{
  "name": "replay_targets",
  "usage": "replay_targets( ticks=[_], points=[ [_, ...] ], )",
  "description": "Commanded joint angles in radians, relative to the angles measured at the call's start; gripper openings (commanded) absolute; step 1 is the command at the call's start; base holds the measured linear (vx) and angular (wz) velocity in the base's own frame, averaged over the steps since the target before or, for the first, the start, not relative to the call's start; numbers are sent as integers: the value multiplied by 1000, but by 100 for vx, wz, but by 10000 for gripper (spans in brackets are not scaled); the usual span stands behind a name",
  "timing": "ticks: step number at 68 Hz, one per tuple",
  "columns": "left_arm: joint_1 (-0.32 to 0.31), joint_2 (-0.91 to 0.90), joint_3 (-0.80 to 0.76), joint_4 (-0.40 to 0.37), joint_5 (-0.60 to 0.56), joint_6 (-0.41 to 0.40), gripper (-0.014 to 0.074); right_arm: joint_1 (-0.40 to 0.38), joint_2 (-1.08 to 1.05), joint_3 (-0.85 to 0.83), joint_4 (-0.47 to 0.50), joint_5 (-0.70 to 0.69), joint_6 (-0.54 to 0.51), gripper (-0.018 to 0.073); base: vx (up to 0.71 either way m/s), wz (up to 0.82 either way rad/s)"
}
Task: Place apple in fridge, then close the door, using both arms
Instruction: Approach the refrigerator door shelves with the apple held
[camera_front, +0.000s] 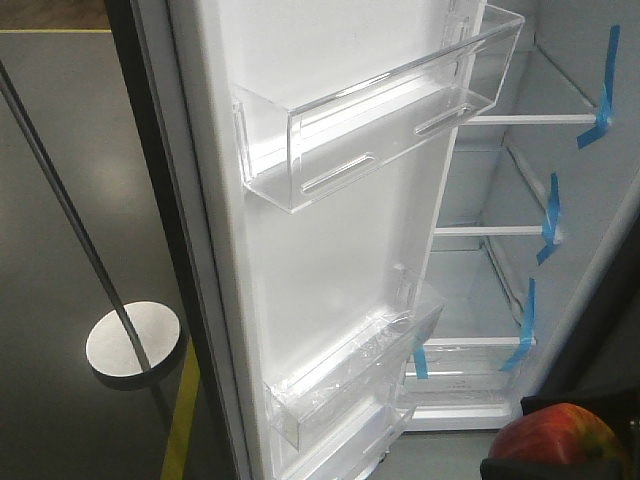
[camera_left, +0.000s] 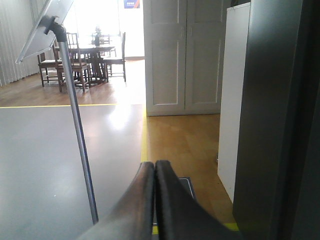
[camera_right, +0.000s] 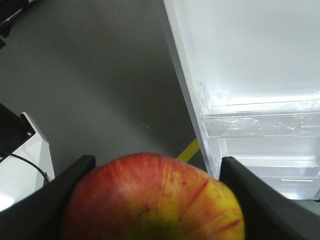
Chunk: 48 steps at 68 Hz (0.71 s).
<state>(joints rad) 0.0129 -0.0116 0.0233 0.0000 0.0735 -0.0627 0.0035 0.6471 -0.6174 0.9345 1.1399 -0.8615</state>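
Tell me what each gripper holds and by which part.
The right gripper holds the apple, with one jaw pressed on each of its opposite sides. The left gripper is shut and holds nothing.

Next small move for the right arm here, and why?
Probably raise the apple and ease it forward toward a fridge shelf: the right tool already clamps it, the door stands open, and the apple sits low, outside the fridge.

— Any writing you can read from here?
— None. A blue sign (camera_left: 132, 4) sits far back at twelve o'clock in the left wrist view, with pale marks too blurred to read.
— The blue tape strips (camera_front: 603, 90), two o'clock, front view?
— Plain, as far as I can tell.
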Motion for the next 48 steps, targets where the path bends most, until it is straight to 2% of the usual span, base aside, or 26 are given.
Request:
replay_targets(
  ticks=[1, 48],
  points=[
    [-6, -15, 13, 0, -67, -1, -6, -2, 0, -28, 63, -18, -9, 207, 0, 0],
    [-4, -15, 13, 0, -67, -1, -6, -2, 0, -28, 66, -15, -9, 207, 0, 0]
  ],
)
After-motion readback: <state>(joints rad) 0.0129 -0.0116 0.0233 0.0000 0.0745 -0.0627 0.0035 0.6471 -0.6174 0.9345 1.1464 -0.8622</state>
